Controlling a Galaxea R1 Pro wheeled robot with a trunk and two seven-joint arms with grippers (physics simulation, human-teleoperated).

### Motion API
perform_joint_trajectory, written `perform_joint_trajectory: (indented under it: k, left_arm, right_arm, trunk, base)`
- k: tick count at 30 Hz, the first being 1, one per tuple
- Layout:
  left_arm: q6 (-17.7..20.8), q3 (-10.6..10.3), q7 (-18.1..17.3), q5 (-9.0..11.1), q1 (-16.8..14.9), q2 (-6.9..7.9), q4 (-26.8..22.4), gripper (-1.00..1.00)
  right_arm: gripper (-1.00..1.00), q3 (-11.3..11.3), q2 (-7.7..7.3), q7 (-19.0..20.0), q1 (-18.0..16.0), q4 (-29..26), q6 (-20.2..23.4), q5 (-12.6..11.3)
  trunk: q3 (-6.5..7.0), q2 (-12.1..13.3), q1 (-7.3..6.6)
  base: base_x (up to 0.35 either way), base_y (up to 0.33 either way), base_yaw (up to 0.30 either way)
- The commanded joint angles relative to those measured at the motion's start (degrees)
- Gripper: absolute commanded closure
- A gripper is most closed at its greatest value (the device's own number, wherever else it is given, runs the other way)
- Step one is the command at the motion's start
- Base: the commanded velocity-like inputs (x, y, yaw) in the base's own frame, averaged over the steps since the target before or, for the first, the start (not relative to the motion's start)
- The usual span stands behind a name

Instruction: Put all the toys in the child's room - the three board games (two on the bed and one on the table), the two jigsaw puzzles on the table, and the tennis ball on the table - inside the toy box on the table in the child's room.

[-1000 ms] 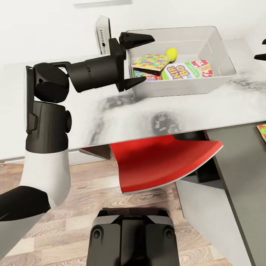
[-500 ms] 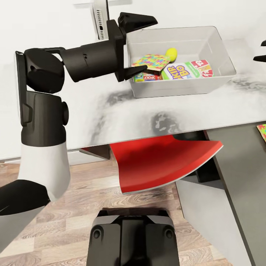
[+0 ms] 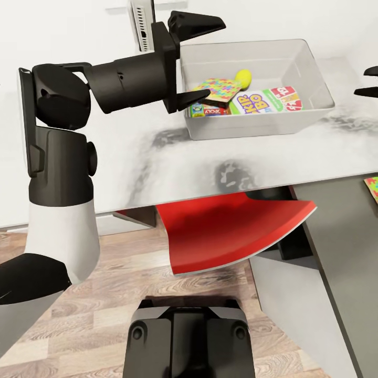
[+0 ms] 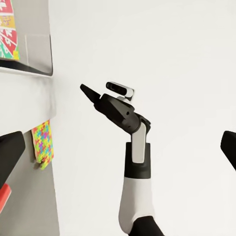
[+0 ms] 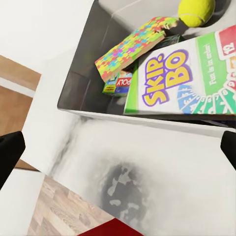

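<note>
The light-grey toy box [image 3: 315, 113] stands on the pale table [image 3: 157, 157]. Inside lie a jigsaw puzzle [image 3: 218, 88], the tennis ball [image 3: 243, 77], a Skip-Bo board game [image 3: 268, 100] and a Monopoly box [image 3: 209, 111] partly under the puzzle. The right wrist view looks down on the same puzzle [image 5: 132, 46], ball [image 5: 195, 11] and Skip-Bo box [image 5: 182, 73]. My left gripper [image 3: 216, 59] hangs open and empty over the box's left rim. My right gripper [image 3: 370, 81] is open at the right edge. A second puzzle [image 3: 373, 188] lies on the dark-grey section.
A red chair [image 3: 231, 231] is tucked under the table's front edge. A white camera is mounted on my left arm. Wood-plank floor [image 3: 105, 315] and my own base [image 3: 189, 336] lie below.
My left arm has risen and swung slightly toward the wall, still open. The toys in the box have stayed put.
</note>
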Motion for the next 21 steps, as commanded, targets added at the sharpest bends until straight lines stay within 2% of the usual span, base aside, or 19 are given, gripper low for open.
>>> perform_joint_trajectory:
  k: [1,21]
  left_arm:
    - [0.03,0.07,0.59,0.51,-0.06,-0.05,0.01,-1.00]
    - [0.02,-0.90,0.39,0.44,-0.09,-0.06,0.03,-1.00]
  right_arm:
    - [-1.00,0.29,-0.08,0.22,-0.15,0.06,0.18,-0.10]
    - [-1.00,0.09,-0.18,0.22,0.15,0.07,0.18,-0.10]
  trunk:
    - [-0.02,-0.09,0.04]
    - [1.61,-0.09,0.04]
  base:
    - [0.000,0.000,0.000]
    - [0.000,0.003,0.000]
